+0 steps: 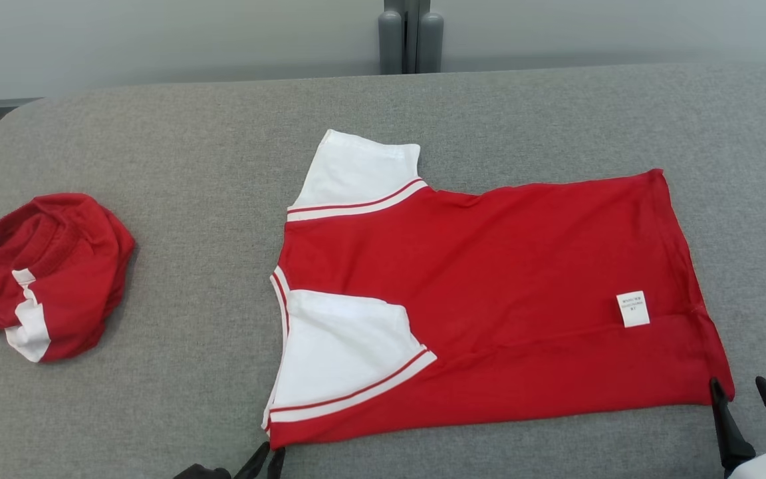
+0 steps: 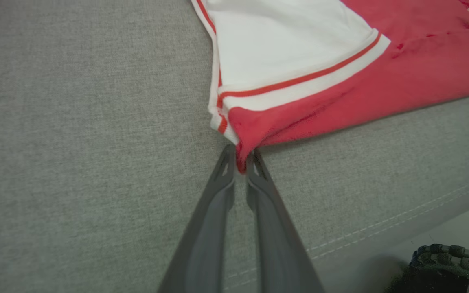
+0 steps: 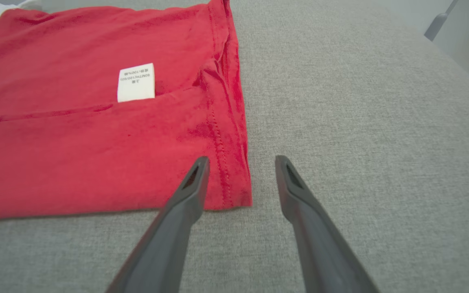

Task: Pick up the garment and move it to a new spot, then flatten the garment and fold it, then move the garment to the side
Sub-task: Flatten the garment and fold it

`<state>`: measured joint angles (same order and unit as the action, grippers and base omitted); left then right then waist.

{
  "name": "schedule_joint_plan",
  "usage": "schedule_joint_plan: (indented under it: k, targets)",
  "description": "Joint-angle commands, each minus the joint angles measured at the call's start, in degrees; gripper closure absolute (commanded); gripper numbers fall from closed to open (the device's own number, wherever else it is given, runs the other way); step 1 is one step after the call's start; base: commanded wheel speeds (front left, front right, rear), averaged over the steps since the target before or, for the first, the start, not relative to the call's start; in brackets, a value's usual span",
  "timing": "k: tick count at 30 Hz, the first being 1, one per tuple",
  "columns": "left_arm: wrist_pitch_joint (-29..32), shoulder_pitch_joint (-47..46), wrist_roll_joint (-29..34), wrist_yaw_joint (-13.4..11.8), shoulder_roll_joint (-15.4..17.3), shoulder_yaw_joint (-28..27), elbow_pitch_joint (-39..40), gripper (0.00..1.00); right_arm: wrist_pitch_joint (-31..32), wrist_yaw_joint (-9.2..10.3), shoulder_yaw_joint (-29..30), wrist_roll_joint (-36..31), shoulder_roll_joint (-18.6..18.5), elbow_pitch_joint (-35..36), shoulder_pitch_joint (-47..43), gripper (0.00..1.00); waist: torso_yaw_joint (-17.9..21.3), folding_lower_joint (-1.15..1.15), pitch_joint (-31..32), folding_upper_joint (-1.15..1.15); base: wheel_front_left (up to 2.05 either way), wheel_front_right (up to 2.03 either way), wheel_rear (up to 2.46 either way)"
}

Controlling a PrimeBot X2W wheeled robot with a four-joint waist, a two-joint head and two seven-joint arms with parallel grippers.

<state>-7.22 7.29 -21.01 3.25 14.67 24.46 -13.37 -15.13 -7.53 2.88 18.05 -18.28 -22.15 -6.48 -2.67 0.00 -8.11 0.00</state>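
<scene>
The red short-sleeved shirt with white, red-striped sleeves (image 1: 489, 279) is spread flat across the middle of the grey fabric-covered worktop (image 1: 190, 133), collar end to the left and hem to the right. A small white care label (image 1: 632, 309) is seen on the red cloth near the hem. The near sleeve is laid over the body; the far sleeve is stretched out flat beyond it. The flatten-and-fold step is judged to be in hand, with the near long edge apparently turned in, though from the head view a true fold cannot be told from a mere crease.

The left hand (image 2: 240, 156) is closed at the near shoulder corner, a tongue of red cloth pinched between its fingertips. The right hand (image 3: 242, 160) is released: its fingers are spread wide and low, one over the near hem corner, the other over bare worktop, nothing gripped.

Next, the left corner is likely to be let go, and the far edge with its sleeve taken at both ends and carried over towards the near side. An even lift is called for, so that the smooth body is not dragged into wrinkles.

No container is in play. The shirt lies straight on the worktop, and a crumpled red-and-white garment (image 1: 44, 273) is heaped well apart at the left.
</scene>
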Motion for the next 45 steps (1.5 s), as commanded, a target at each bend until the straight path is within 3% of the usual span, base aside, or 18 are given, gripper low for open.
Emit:
schedule_joint_plan:
  k: [1,9,14,17,24,28,35,45]
  targets:
    - [0.8,1.1,-0.4,-0.3,0.5,-0.2,0.8,0.00,0.0,0.08,0.4,-0.5,0.1,0.8,-0.6,0.00,0.1,0.00,0.4,0.00,0.00,0.00,0.00]
    - [2.2,-2.1,-1.3,-4.1,1.5,-4.0,14.5,0.00,0.0,0.08,0.4,-2.7,0.3,6.2,3.4,0.00,1.9,0.00,-0.7,0.00,0.00,0.00,0.00]
    - [7.1,-13.5,-1.2,-3.1,2.4,-5.5,18.2,0.00,0.0,0.08,-0.9,-3.8,0.8,6.2,8.5,0.00,2.3,0.00,-4.1,0.00,0.00,0.00,0.00]
    - [10.5,-22.7,-2.8,-0.8,3.2,-6.4,16.3,0.00,0.0,0.07,-1.8,-3.1,1.7,6.2,11.5,0.00,3.3,0.00,-6.3,0.00,0.00,0.00,0.00]
    - [25.0,-44.1,-8.1,3.7,9.2,-5.1,7.3,0.00,0.0,0.07,-3.5,-2.8,2.9,7.2,18.4,0.00,7.5,0.00,-13.7,0.00,0.00,0.00,0.00]
    - [32.4,-55.0,-11.6,4.2,11.9,-2.4,1.8,0.00,0.0,0.07,-4.5,-2.9,3.9,7.4,20.9,0.00,9.9,0.00,-17.4,0.00,0.00,0.00,0.00]
    - [41.5,-67.2,-17.1,4.2,13.5,4.8,-6.2,0.00,0.0,0.07,-4.0,-2.9,5.4,7.7,23.2,0.00,12.6,0.00,-22.9,0.00,0.00,0.00,0.00]
    - [43.0,-73.8,-18.7,4.2,16.9,10.4,-15.0,0.00,0.0,0.07,-3.0,-2.9,6.8,8.5,23.9,0.00,15.3,0.00,-26.7,0.00,0.00,0.00,0.00]
